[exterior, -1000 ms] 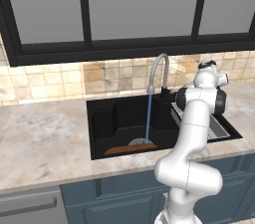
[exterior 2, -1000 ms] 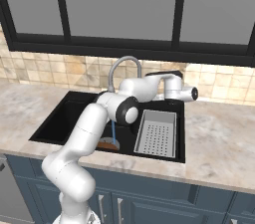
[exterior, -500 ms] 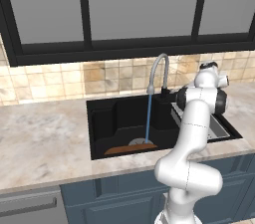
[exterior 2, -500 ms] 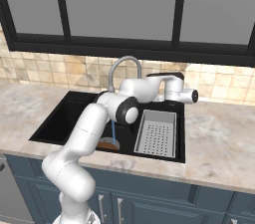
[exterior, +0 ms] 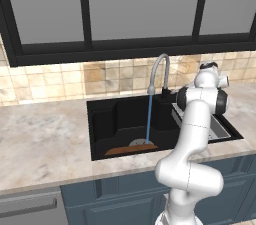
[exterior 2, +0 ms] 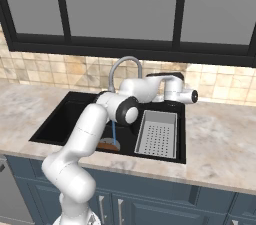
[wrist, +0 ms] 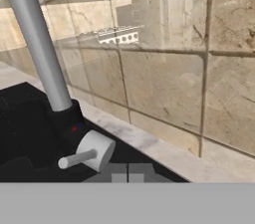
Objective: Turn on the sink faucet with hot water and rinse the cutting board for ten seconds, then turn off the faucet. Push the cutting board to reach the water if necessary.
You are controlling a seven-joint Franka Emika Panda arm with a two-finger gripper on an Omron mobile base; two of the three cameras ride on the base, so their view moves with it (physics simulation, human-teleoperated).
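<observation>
One thin stream of water [exterior: 148,119] falls from the sink faucet [exterior: 159,71] onto the cutting board [exterior: 129,148] in the sink [exterior: 100,119]. Jaws are pressed tight together, holding nothing, just beside the faucet's lever [wrist: 79,158].

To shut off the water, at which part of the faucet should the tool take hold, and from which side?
Take the small side lever, not the tall spout of the sink faucet. In the hand view it is a thin grey rod sticking out sideways from a round knob on the dark base, its end free. Probably best to come at that free end from the strainer tray side; the shut tool must open first.
</observation>
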